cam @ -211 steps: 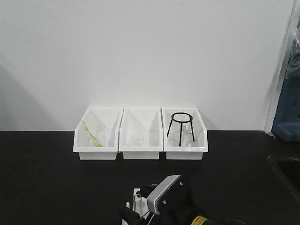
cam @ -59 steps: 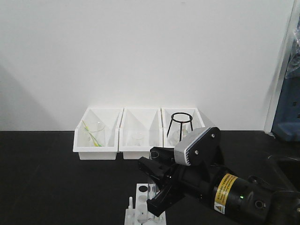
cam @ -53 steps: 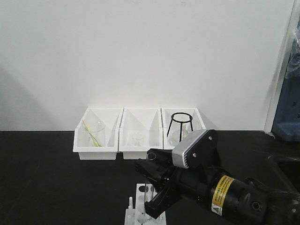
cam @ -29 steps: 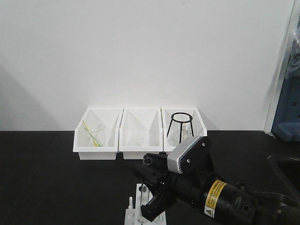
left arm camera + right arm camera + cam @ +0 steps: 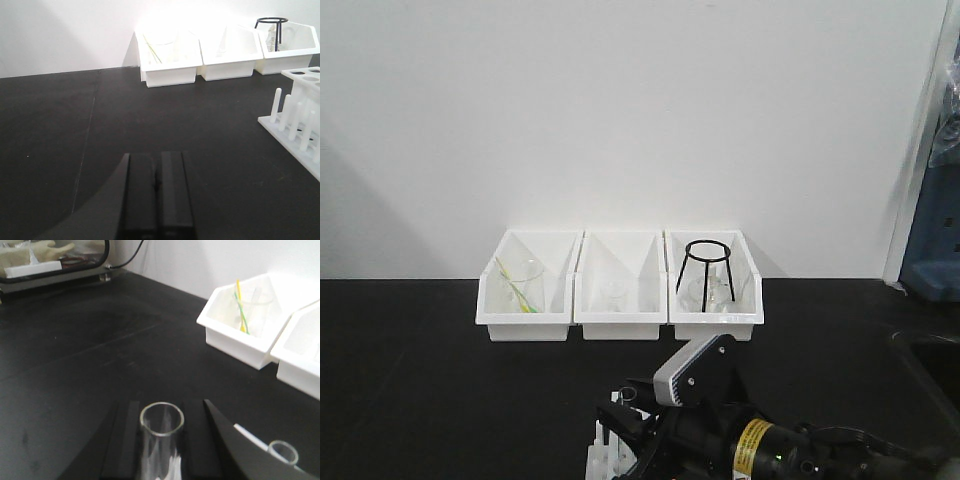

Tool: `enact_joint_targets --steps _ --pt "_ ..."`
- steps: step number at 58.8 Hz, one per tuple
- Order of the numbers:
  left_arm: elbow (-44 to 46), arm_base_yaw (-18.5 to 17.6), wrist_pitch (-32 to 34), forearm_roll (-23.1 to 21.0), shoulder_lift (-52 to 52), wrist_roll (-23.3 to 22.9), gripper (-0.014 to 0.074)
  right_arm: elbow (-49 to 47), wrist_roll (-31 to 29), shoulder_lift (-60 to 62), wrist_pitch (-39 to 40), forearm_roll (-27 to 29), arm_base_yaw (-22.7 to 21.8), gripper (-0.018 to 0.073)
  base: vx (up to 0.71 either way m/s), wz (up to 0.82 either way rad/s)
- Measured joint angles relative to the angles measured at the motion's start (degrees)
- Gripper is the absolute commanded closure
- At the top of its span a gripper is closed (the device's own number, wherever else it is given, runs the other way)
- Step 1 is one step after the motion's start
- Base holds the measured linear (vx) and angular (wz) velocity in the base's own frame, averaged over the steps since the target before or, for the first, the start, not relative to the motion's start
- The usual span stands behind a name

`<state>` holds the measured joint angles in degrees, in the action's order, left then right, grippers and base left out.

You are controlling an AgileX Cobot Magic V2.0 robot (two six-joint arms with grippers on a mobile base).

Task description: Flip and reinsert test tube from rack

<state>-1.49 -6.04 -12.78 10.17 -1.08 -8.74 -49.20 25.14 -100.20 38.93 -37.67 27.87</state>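
Observation:
My right gripper (image 5: 161, 406) is shut on a clear glass test tube (image 5: 161, 440), whose open mouth points up. In the front view the tube's mouth (image 5: 630, 396) stands just above the white rack (image 5: 604, 442) at the bottom edge, with the right gripper (image 5: 632, 425) low over the rack. A second tube (image 5: 283, 452) sits beside a white strip of the rack (image 5: 250, 436). My left gripper (image 5: 157, 161) is shut and empty above the black table, with the rack (image 5: 300, 117) and its upright pegs to its right.
Three white bins stand against the back wall: the left bin (image 5: 525, 322) holds a beaker with a yellow-green stick, the middle bin (image 5: 620, 318) holds glassware, the right bin (image 5: 715, 318) holds a black wire tripod. A sink edge (image 5: 930, 350) lies at the right.
My right arm has risen and come partway back down, carrying the test tube low over the rack. The left gripper's earlier state is not shown.

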Motion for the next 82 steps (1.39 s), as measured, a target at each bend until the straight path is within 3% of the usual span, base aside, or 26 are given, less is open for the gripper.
enact_joint_targets --steps 14,24,48,58,70,75,82 --pt "0.0 0.0 0.0 0.0 0.0 0.0 0.0602 -0.2 -0.1 -2.1 0.8 0.4 0.0 0.0554 0.00 0.00" --pt "0.0 0.0 0.0 0.0 0.0 0.0 0.0602 -0.2 -0.2 -2.1 0.9 0.5 0.0 0.0490 0.00 0.00" --pt "0.0 0.0 0.0 0.0 0.0 0.0 0.0602 -0.2 -0.2 -2.2 2.6 0.5 0.0 0.0148 0.00 0.00" --pt "0.0 0.0 0.0 0.0 0.0 0.0 0.0602 -0.2 -0.2 -1.0 4.8 2.4 0.0 0.0086 0.00 0.00" --pt "0.0 0.0 0.0 0.0 0.0 0.0 0.0602 -0.2 -0.2 6.5 4.1 5.7 0.0 0.0144 0.00 0.00" --pt "0.0 0.0 0.0 0.0 0.0 0.0 0.0602 -0.2 -0.2 11.8 1.3 5.8 0.0 0.0263 0.00 0.00" --pt "0.0 0.0 0.0 0.0 0.0 0.0 0.0602 -0.2 -0.2 19.9 -6.8 5.8 0.0 0.0533 0.00 0.00"
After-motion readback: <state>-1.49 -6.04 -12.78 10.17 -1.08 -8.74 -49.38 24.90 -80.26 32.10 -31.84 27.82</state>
